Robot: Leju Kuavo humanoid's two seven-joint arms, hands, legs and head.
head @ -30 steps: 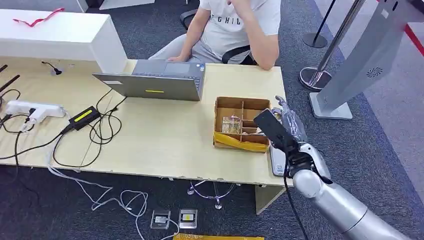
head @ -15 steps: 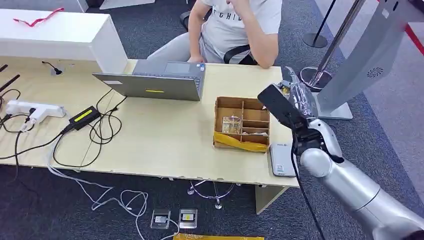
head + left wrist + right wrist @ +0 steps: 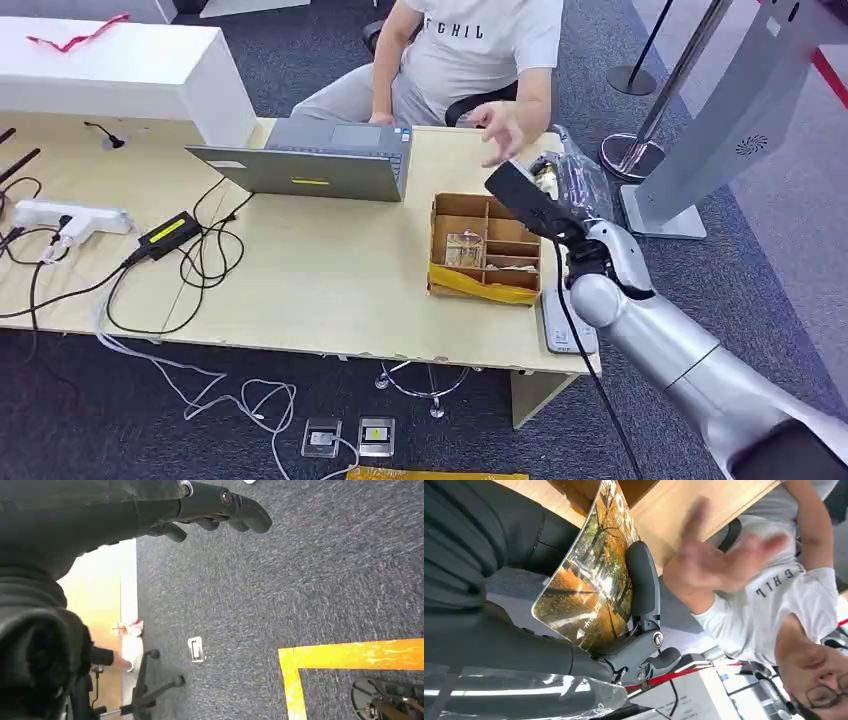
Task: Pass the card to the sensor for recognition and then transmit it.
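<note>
— Where is the card (image 3: 589,587)?
— In the right hand (image 3: 560,185), right of centre in the head view, above the far right corner of the tabletop (image 3: 330,280). The right wrist view shows its face: an autumn scene of orange trees, with the grey thumb lying against the picture side and the dark fingers behind it, so the card is pinched between them.

— Is anyone near it?
— Yes. The person (image 3: 470,50) sitting at the top centre of the head view has a hand (image 3: 500,128) raised and spread, just up and left of the robot's hand. It is blurred in both views; I cannot tell whether it touches the card.

— What lies below the right hand?
— A partitioned cardboard box (image 3: 484,247) with a yellow front edge, centre right on the tabletop. Just to its right, at the tabletop's near edge, lies a flat grey sensor (image 3: 560,320), partly behind the silver forearm.

— And the left hand (image 3: 215,505)?
— It shows at the top of the left wrist view, fingers stretched out with nothing in them, over dark carpet (image 3: 300,580) with a yellow tape line (image 3: 350,655).

— Anything else?
— A grey laptop (image 3: 315,160) upper centre, cables and a black adapter (image 3: 168,235) to the left.
</note>
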